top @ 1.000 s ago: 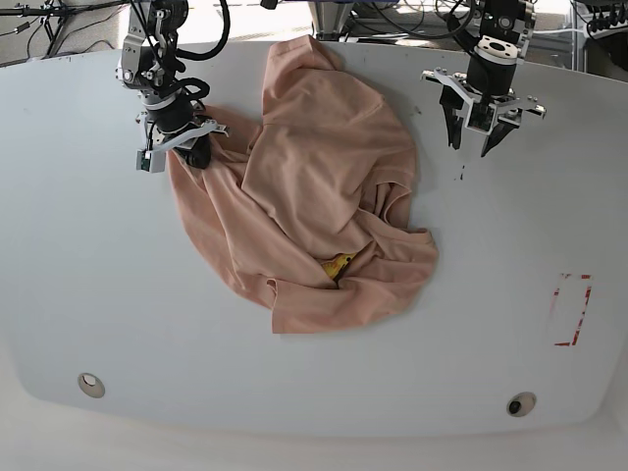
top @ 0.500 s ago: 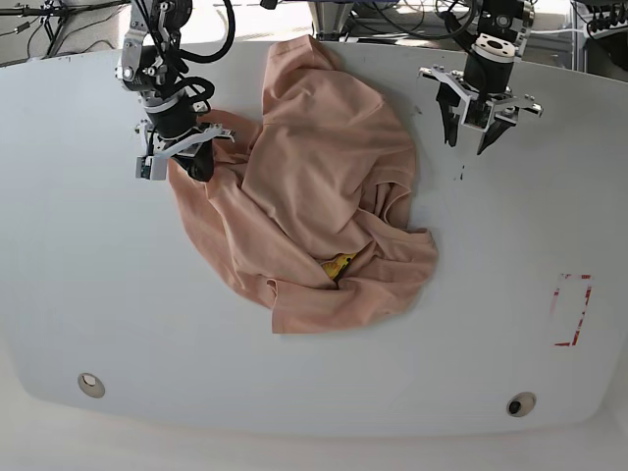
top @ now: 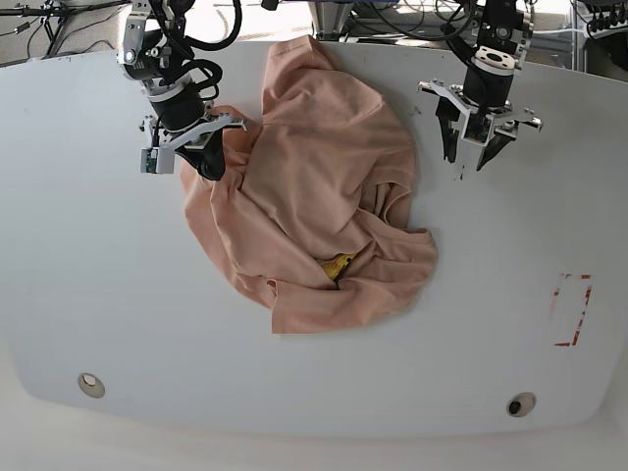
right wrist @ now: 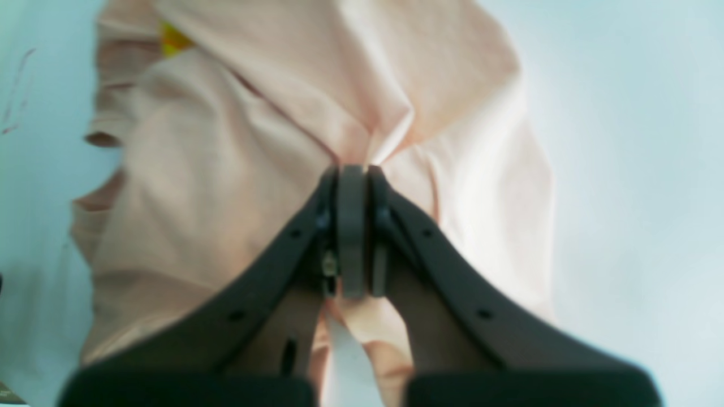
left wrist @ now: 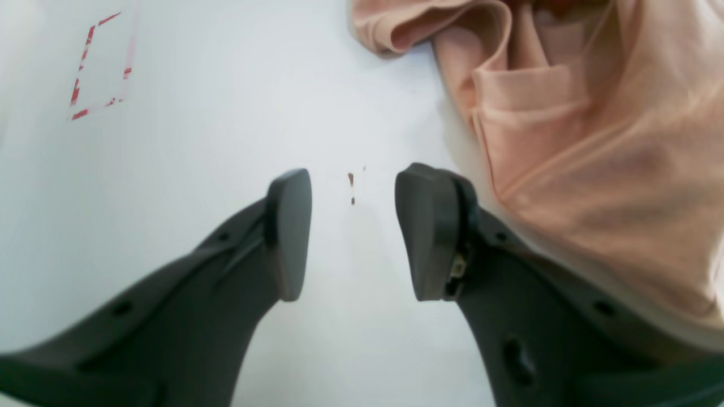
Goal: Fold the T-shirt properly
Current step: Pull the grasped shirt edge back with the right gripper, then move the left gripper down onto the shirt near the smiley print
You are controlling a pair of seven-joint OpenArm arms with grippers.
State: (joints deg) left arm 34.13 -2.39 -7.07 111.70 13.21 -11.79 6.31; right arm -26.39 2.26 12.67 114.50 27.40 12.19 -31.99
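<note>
Base view shows the T-shirt (top: 314, 186) lying crumpled in the middle of the white surface (top: 88, 275), bunched into overlapping folds rather than spread flat. A small patch of its yellow emblem (top: 339, 264) peeks out between 2 folds near the lower part of the heap. One flap of fabric reaches up toward the far edge of the surface, and a wider hem lies nearest the camera.

On that view's left, the right claw (top: 208, 165) is at the upper-left edge of the garment. Its wrist view shows the jaws pressed together on a pinch of pink cloth, with creases running out from the pinched spot and more fabric hanging below the fingers (right wrist: 339, 226).

On that view's right, the left claw (top: 469, 157) hangs over bare surface just beside the shirt's right edge, not touching the cloth. Its wrist view shows the 2 pads (left wrist: 289, 232) standing apart with nothing between them, only white surface and a few tiny dark specks (left wrist: 352, 186) underneath. A sleeve or hem of the T-shirt (left wrist: 594, 141) fills the upper right of that picture.

A red dashed rectangle (top: 572, 310) is marked on the surface well to the right of the shirt. 2 round fittings (top: 90, 384) sit near the front edge, 1 toward each end.
</note>
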